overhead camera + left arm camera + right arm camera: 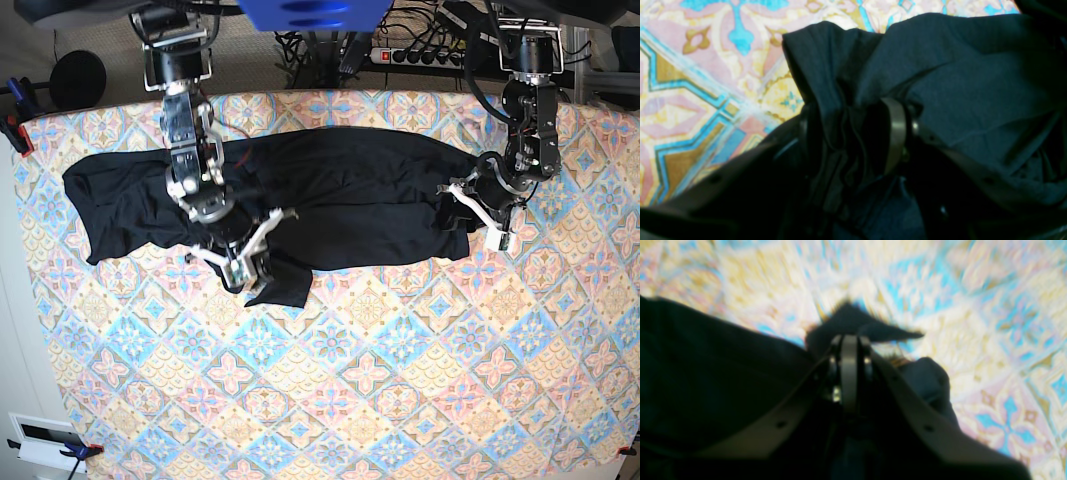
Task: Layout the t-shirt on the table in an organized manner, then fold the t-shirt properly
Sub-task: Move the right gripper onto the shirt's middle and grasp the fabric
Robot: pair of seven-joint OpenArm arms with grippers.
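Base view | left claw [462, 213] half-closed over bunched t-shirt [340, 190] | right claw [237, 272] fully pinched on t-shirt edge

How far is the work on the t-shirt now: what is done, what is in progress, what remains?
Done: the t-shirt lies stretched sideways across the far part of the table, though wrinkled. In hand: the left gripper is part open over a bunched edge at one end, and the right gripper is shut on a corner of cloth near the front edge, so only the right one is arranging it. Left: smoothing it flat, then every fold.
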